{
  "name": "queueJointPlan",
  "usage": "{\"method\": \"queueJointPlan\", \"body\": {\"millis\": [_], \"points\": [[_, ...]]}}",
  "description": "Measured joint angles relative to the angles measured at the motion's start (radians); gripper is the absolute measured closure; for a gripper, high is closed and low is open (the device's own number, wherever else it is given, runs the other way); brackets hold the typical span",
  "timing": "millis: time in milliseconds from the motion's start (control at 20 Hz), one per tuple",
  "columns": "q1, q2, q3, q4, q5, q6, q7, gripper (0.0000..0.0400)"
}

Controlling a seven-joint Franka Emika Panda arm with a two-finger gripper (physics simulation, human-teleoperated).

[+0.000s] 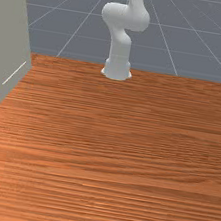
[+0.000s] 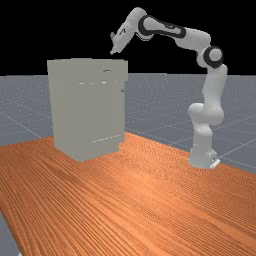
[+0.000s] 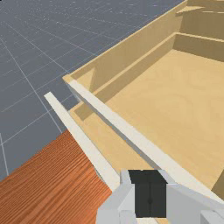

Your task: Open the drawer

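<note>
Far view: gripper (image 2: 114,51) closed and empty above the arm-side edge of the cabinet (image 2: 87,110), drawer (image 3: 175,87) below it; recommend lowering clear of the face, parting the 2 fingers, seating them around the handle (image 2: 122,91), then pulling straight toward the arm's base (image 2: 201,155)

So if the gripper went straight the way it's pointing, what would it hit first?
Likely the cabinet: either the pale edge near its top or the wooden inside beyond. How far from the gripper is unclear.
</note>
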Motion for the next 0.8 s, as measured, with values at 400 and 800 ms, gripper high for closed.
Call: {"method": "queueJointPlan", "body": {"millis": [400,800], "points": [[0.015,-0.037,0.025,0.014,-0.004,-0.029,0.011,0.04],[0.007,0.003,0.006,0.0,0.0,-0.012,-0.002,0.04]]}}
